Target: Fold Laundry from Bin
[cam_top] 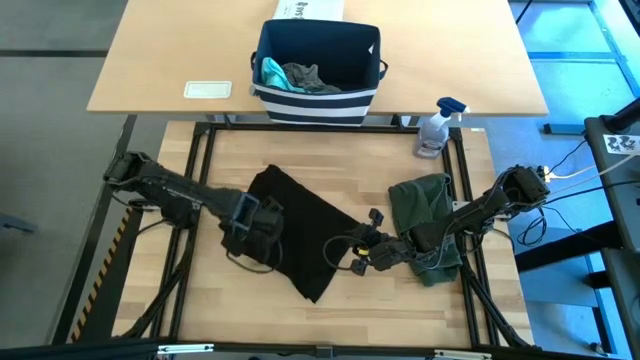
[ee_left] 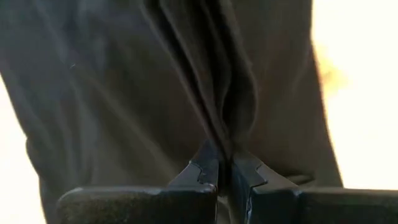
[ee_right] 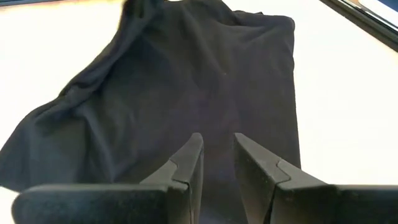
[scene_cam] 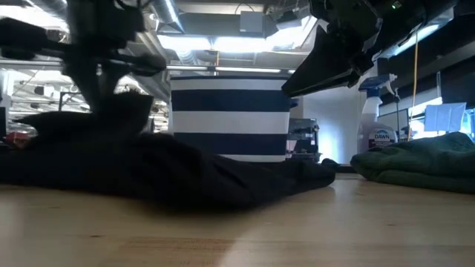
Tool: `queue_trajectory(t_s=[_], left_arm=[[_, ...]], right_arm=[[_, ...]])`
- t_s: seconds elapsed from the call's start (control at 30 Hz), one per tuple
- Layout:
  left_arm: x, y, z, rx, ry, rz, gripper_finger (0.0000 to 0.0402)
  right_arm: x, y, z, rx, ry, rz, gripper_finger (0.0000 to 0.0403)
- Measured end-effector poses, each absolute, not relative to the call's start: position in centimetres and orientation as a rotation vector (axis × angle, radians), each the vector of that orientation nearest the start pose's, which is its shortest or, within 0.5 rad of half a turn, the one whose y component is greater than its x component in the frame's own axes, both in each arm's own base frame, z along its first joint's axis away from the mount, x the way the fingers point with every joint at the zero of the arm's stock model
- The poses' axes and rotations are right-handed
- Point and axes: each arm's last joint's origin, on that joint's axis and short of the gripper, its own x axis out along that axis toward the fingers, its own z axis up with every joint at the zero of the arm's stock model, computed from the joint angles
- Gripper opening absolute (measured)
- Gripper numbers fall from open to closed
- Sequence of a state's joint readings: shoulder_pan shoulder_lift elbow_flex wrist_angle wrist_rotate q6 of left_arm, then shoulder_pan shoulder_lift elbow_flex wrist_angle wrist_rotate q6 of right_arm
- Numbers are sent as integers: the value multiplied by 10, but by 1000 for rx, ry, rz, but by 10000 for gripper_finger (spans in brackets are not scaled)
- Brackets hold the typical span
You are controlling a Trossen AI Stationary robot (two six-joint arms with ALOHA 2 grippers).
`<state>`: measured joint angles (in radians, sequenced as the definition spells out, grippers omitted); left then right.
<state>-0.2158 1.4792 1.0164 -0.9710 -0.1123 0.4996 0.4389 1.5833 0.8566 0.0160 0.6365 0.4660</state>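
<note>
The black T-shirt (cam_top: 300,225) lies partly folded in the middle of the table (cam_top: 330,160), so the folding step looks to be in hand. The left gripper (cam_top: 262,222) sits low on its left edge, fingers (ee_left: 208,171) clenched on a bunched pleat of the cloth. The right gripper (cam_top: 372,240) hovers at the shirt's right edge, fingers (ee_right: 186,165) slightly parted and holding nothing. Next likely calls for letting go of the pinched edge. A folded green piece (cam_top: 425,210) lies at the right; more laundry waits in the bin (cam_top: 318,95).

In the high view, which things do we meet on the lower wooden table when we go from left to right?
left gripper pinching the black T-shirt → right gripper → olive-green piece
</note>
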Motion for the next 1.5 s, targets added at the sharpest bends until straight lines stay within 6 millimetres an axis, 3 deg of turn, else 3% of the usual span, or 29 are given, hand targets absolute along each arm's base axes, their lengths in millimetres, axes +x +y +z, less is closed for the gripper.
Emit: queue_trajectory(t_s=[0.3,0.6,1.0,1.13,1.5], left_arm=[[261,-13,216,646,1298,-502,2],[279,16,212,659,1201,-444,36],[291,26,177,616,1327,-464,115],[289,28,179,665,1352,-406,133],[273,33,211,741,1366,-165,139]], right_arm=[[293,118,190,85,549,-324,88],[293,118,190,87,547,-323,88],[294,119,191,99,545,-305,88],[294,119,191,99,544,-305,88],[294,119,191,99,545,-305,88]])
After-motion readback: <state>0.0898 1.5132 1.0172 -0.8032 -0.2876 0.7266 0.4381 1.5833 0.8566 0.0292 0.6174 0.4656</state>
